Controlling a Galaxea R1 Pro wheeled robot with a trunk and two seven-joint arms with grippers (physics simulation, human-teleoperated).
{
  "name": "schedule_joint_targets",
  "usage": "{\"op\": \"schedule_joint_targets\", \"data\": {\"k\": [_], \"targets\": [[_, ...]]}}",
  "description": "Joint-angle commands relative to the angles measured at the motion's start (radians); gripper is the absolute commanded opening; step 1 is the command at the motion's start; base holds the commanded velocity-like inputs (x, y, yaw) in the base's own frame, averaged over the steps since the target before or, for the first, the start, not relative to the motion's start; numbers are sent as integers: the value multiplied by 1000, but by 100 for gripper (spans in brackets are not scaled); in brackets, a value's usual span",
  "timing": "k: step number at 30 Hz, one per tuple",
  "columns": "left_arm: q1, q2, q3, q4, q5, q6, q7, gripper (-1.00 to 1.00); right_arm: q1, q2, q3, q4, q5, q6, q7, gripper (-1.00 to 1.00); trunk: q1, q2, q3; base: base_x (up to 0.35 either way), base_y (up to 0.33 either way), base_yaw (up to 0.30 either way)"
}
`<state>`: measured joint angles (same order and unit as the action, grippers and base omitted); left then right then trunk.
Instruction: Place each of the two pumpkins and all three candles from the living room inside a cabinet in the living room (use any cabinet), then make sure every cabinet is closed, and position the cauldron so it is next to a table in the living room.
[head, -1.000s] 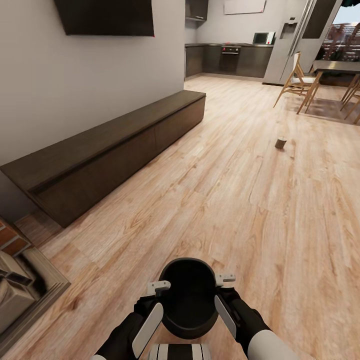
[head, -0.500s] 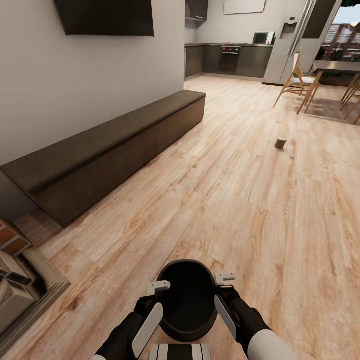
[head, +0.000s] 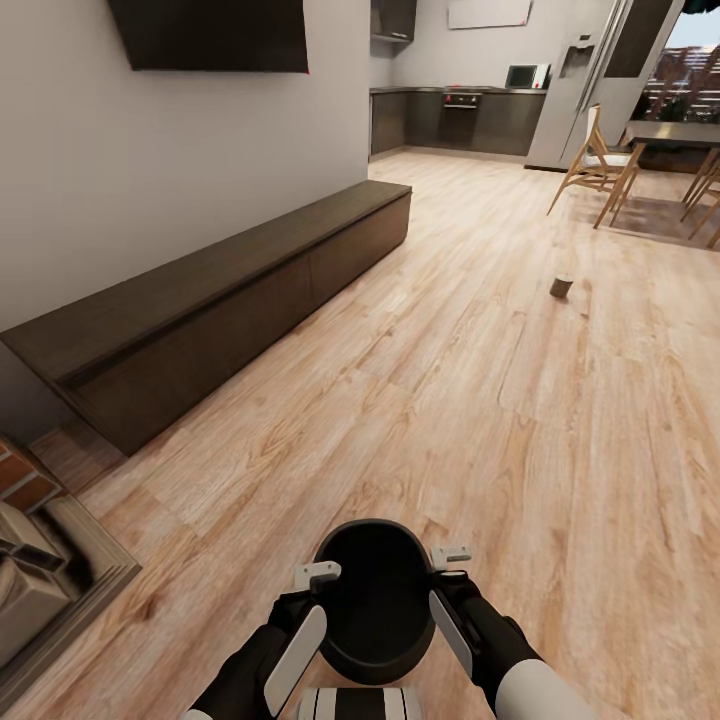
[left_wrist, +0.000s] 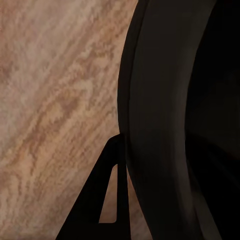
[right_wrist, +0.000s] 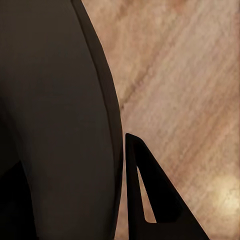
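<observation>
The round black cauldron (head: 374, 600), a deep matte pot with its open mouth facing up, sits low in the head view, directly ahead of the robot's trunk and held between both arms over the pale wooden plank floor (head: 520, 420). It lies centred between the two tools, so neither arm is nearer; being round, it has no long axis to line up.

The left gripper (head: 318, 578) sits at the pot's left rim and the right gripper (head: 450, 558) at its right rim. In the left wrist view one dark finger (left_wrist: 107, 200) stands just outside the curved black wall, touching or almost touching it; the right wrist view shows the same, with its dark finger (right_wrist: 150, 195) against the outer wall. The other finger of each pair is hidden, apparently inside the pot, so each gripper seems narrowed onto the rim, though the actual clamping cannot be confirmed.

Further out, the long low dark brown wooden cabinet (head: 220, 300) runs along the wall ahead and to the left, its fronts flush. A short stubby tan candle (head: 562, 286) stands on the floor well ahead to the right. The table (head: 672, 132) with wooden chairs (head: 598, 165) is farther still, so I judge the cauldron needs carrying forward and rightward.
</observation>
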<state>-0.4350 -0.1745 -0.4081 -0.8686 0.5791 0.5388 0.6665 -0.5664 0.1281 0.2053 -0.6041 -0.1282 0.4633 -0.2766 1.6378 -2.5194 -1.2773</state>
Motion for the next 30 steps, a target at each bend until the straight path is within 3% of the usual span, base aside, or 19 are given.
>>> {"op": "schedule_joint_targets", "data": {"k": [1,28,30], "targets": [[-1,0,-1,-1,4,3,8,-100,0,-1,6,2,-28,1,-9,-100,0,0,-1,0,0,0],[-1,0,-4,-3,4,4,7,-100,0,-2,6,0,-27,0,-7,-100,0,0,-1,0,0,0],[-1,0,-4,-3,4,4,7,-100,0,-2,6,0,-27,0,-7,-100,-1,0,7,0,0,0]]}}
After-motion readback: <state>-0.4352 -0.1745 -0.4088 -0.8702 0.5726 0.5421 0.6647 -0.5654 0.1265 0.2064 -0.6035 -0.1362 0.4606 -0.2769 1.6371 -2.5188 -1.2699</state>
